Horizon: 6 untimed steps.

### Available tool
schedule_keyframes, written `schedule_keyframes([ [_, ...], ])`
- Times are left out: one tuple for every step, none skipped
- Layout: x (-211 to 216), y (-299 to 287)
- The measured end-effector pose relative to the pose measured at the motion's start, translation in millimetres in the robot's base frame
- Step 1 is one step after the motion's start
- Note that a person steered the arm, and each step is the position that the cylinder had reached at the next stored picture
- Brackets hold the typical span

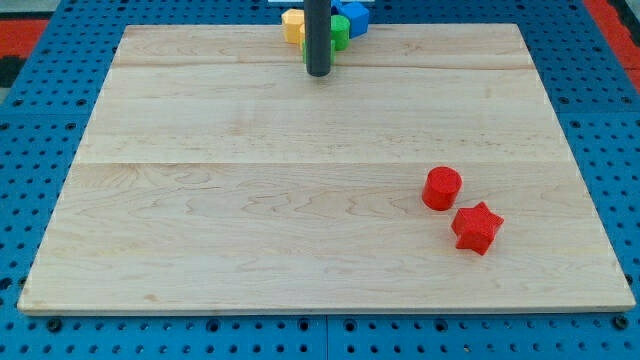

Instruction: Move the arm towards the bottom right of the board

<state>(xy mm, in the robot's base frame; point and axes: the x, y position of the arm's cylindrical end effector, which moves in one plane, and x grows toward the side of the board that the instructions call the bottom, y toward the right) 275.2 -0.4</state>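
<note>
my tip on the wooden board near the view's top centre, no jaws on this plain rod, just below a cluster of yellow block, green block and blue block, red cylinder and red star block well apart at the view's lower right, close beside each other

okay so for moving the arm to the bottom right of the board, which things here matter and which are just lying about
Belongs to the job:
- my tip, near the view's top centre, just below the block cluster
- wooden board, whose bottom right corner is the target

Just lying about:
- red cylinder and red star, toward the bottom right
- yellow block, green block, blue block, at the top edge
</note>
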Motion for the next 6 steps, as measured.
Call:
schedule_keyframes([
  [-12.2, 0.2],
  [-12.2, -0.3],
  [3.1, 26.9],
  [34.6, 112.0],
  [120.3, 203.1],
  [222.4, 258.2],
])
